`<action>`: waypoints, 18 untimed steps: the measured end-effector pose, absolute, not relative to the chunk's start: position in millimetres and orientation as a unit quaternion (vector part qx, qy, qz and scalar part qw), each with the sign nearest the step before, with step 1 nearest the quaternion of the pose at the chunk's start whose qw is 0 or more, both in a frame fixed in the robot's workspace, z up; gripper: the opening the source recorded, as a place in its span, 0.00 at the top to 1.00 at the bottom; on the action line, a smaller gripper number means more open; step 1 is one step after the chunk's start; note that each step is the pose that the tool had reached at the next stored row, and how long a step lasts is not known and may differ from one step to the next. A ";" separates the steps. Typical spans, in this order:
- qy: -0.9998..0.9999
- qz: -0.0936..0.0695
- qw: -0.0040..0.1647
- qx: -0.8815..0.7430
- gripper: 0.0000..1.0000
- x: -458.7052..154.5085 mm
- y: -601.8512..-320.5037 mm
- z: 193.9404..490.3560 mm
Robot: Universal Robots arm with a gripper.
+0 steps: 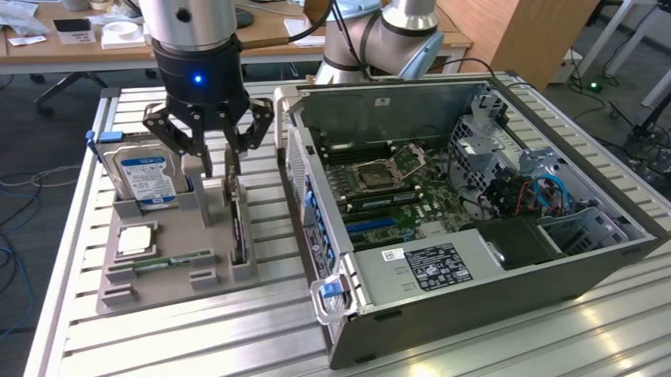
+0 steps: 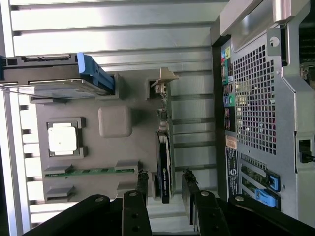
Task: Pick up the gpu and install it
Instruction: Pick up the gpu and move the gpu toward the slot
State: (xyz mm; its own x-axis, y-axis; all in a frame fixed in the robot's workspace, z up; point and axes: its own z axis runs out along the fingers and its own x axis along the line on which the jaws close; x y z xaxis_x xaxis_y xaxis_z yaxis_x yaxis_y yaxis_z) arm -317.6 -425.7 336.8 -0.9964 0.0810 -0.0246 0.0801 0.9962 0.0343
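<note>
Wrist view: gripper (image 2: 165,183) spread open, fingers (image 2: 142,183) flanking gpu (image 2: 164,147) without touching. Gpu upright on edge in slot of grey holder (image 2: 96,147), top edge free for grasp from above. Exterior view: open computer case (image 1: 493,306) just beside grey holder, motherboard (image 1: 388,177) exposed.

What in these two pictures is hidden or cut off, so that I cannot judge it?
- Thin graphics card with black cover: edge-on in both views, faces unseen.
- Blue-labelled silver hard drive: one end cut off by the wrist view's edge.
- Open grey computer case: inside hidden behind its perforated back panel in the wrist view.
</note>
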 end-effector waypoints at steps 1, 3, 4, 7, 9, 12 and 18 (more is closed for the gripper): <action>0.999 0.017 0.013 0.040 0.58 -317.6 -425.7 336.1; 0.999 0.016 0.013 0.040 0.58 -317.6 -425.7 334.5; 0.999 0.017 0.013 0.040 0.58 -317.6 -425.7 333.7; 0.999 0.016 0.013 0.040 0.58 -317.6 -425.7 331.1; 0.999 0.016 0.013 0.040 0.58 -317.6 -425.7 329.3; 0.999 0.016 0.013 0.040 0.58 -317.6 -425.7 326.7; 0.999 0.016 0.013 0.040 0.58 -317.6 -425.7 321.1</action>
